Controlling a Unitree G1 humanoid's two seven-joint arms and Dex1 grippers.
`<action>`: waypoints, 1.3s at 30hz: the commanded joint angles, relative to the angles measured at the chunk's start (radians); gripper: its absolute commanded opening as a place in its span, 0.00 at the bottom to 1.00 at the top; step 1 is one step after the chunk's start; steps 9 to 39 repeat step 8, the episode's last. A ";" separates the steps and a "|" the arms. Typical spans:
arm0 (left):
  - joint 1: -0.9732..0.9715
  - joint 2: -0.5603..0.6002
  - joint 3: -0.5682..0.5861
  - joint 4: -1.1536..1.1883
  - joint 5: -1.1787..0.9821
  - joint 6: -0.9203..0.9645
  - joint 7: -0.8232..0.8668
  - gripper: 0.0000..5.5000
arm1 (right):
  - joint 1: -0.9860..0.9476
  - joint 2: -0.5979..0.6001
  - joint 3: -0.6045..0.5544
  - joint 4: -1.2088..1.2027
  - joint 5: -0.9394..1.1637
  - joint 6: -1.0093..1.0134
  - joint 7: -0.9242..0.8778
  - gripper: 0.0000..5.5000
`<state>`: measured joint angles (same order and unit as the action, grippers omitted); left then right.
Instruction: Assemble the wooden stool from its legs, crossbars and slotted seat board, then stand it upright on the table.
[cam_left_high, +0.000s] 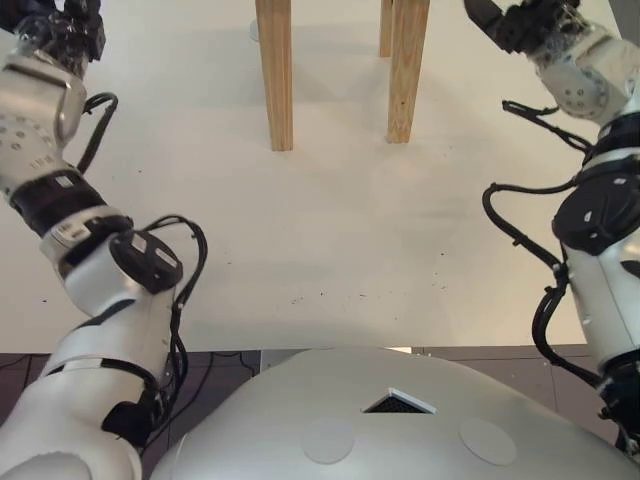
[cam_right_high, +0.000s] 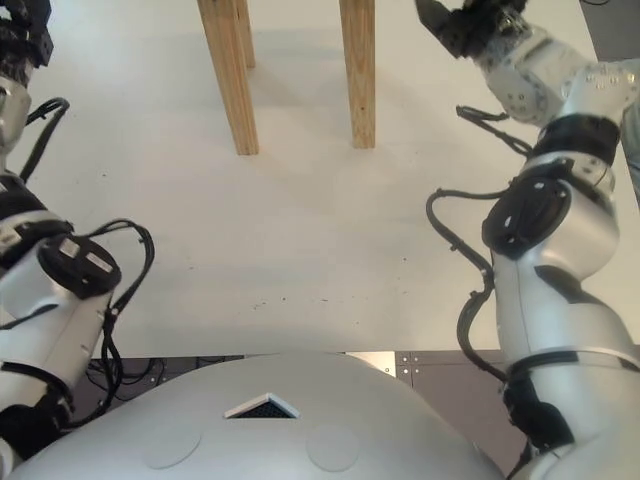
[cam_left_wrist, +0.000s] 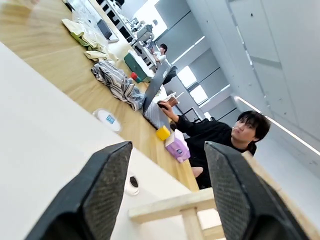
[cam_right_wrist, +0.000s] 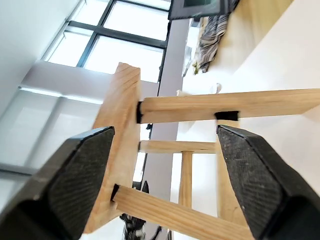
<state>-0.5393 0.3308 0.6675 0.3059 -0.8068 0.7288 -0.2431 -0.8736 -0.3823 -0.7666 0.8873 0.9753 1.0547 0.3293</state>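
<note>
On the left gripper (cam_left_wrist: 167, 150) the 2 black fingers (cam_left_wrist: 102, 195) stand apart, holding nothing. The right gripper (cam_right_wrist: 165, 131) gapes empty too. They hover at 10 and 2 o'clock over the white bench (cam_left_high: 330, 250), flanking the pale wooden stool (cam_left_high: 275, 75), which stands on its legs (cam_left_high: 408, 70) at 12 o'clock with its crossbars (cam_right_wrist: 225, 105) seated. Assembly looks finished. The next move, I judge, calls for pulling both arms away without brushing the legs.

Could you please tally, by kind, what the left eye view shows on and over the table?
Light wooden stool legs: 3
Black grippers, jaws open: 2 (left gripper, right gripper)
White table: 1
Total: 6
</note>
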 joint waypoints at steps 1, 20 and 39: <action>0.291 -0.116 -0.261 -0.237 0.223 -0.186 -0.021 0.45 | 0.203 0.162 0.026 -0.428 -0.017 -0.196 -0.025 0.69; 0.629 -0.244 -0.633 -0.443 0.689 -0.635 0.120 0.26 | 0.790 0.309 0.627 -0.930 -0.696 -0.819 -0.112 0.49; 0.629 -0.244 -0.633 -0.443 0.689 -0.635 0.120 0.26 | 0.790 0.309 0.627 -0.930 -0.696 -0.819 -0.112 0.49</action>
